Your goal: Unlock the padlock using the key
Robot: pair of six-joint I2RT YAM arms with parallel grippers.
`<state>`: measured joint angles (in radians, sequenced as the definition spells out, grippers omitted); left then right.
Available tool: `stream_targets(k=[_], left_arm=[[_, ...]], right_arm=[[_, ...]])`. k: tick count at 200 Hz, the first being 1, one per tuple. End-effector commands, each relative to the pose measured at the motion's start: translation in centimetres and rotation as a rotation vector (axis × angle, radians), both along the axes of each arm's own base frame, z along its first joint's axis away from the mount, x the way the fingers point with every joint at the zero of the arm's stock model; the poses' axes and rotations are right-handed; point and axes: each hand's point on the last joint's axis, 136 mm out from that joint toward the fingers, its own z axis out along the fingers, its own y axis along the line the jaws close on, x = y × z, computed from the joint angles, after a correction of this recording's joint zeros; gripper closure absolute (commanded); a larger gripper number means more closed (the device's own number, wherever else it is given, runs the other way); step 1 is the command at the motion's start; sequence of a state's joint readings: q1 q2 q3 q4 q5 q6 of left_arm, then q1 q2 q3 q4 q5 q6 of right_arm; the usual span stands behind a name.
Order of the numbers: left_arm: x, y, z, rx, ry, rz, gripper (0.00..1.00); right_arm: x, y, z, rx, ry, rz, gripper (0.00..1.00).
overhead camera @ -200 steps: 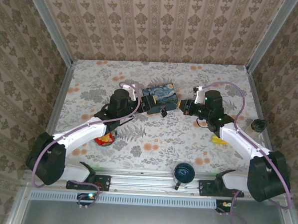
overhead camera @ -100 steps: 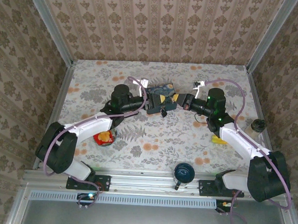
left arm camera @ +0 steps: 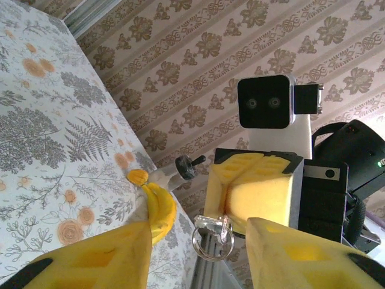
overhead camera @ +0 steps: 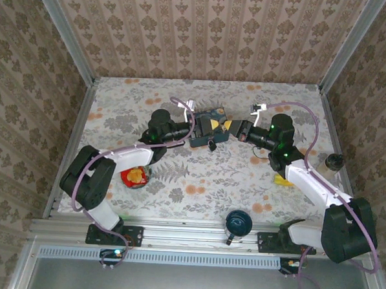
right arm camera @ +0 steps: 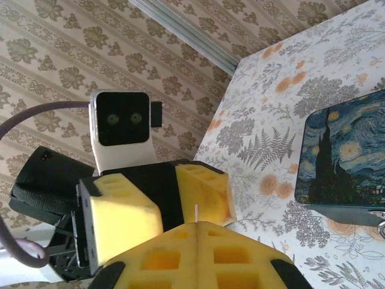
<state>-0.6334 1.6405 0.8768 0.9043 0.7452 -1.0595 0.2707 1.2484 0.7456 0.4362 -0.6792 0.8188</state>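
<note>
Floral tablecloth [overhead camera: 198, 177], patterned walls: right gripper [right arm camera: 197, 224] is pinched shut on the key [left arm camera: 212, 223], ring [left arm camera: 212, 242] dangling. Left gripper [left arm camera: 200, 241] stands parted opposite. The padlock [overhead camera: 212, 145] sits centre-frame at the starry tin [right arm camera: 343, 156]'s near edge.

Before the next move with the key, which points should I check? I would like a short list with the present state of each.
1. Right gripper shut on the key: ok, a thin blade stands out of the grip.
2. Key ring hangs below the right gripper: ok.
3. Left gripper open, on both sides of the ring: ok.
4. Padlock visible by the near edge of the tin: ok.
5. Keyhole faces the key: cannot tell, too small.
</note>
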Motion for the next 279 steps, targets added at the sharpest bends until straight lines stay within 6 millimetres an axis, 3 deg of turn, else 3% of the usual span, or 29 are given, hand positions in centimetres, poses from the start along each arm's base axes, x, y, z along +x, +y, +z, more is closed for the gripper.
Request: stream_targets(k=[1,71,120,167,210,233,253,260,279], left_arm=[[-0.3,-0.5,2.8,-0.072,-0.054,-0.04,0.57],[-0.3,-1.1,2.9,-0.084,-0.051,-0.056,0.75],[-0.1,-1.3,2.7,-0.09,-0.039,-0.062,0.81],[-0.2,-1.6,2.7,-0.092,-0.037,-0.068,1.0],[-0.3,-1.6,2.5,-0.072,-0.045,-0.073,1.0],[-0.4,-1.0,2.5,-0.04,-0.075,-0.067,1.0],[-0.8,-0.3,2.8,-0.001,-0.115,-0.058,1.0],[-1.0,-0.1,2.9,0.012,-0.131,-0.059,1.0],[-1.5,0.4,3.8,0.03,-0.171,-0.061,1.0]], right_arm=[[-0.6,0.0,1.3,0.028,-0.04,0.021,1.0],[-0.5,0.1,1.1,0.033,-0.036,0.025,1.0],[-0.5,0.2,1.0,0.034,-0.034,0.025,1.0],[-0.4,0.2,0.7,0.035,-0.026,0.024,1.0],[-0.4,0.0,0.5,0.021,-0.013,0.016,1.0],[-0.6,-0.4,0.2,-0.013,-0.012,-0.004,0.72],[-1.2,-0.7,0.5,-0.029,-0.032,-0.004,0.63],[-1.4,-0.7,0.6,-0.028,-0.037,0.001,0.51],[-1.9,-0.6,0.7,-0.03,-0.038,0.022,0.55]])
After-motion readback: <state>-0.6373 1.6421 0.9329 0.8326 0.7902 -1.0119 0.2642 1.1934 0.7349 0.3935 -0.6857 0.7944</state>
